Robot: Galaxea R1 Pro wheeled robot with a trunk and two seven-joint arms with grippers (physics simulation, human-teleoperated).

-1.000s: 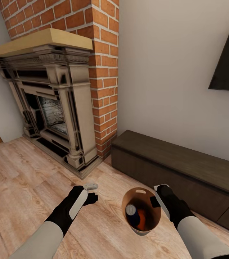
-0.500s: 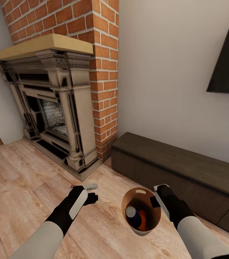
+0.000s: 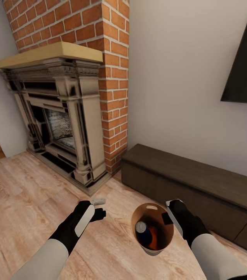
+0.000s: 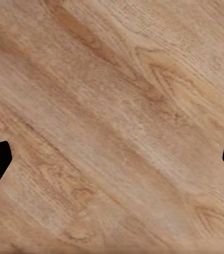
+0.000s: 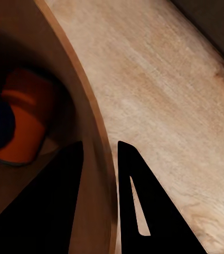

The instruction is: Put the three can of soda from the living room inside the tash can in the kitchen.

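The right claw (image 3: 167, 216) pinches the rim of the trash can (image 3: 166, 239), near the fireplace (image 3: 57, 112). The soda cans (image 3: 146, 233) lie inside. It looks light and stiff. The left claw (image 3: 98, 208) is wide and holds nothing.

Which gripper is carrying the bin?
The right gripper: its fingers pinch the trash can wall, cans inside. The left gripper hangs open over the floor.

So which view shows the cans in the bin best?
The head view: it looks down into the bin, showing a blue can and an orange can. The right wrist view shows part of an orange can past the bin wall. The left wrist view shows floor.
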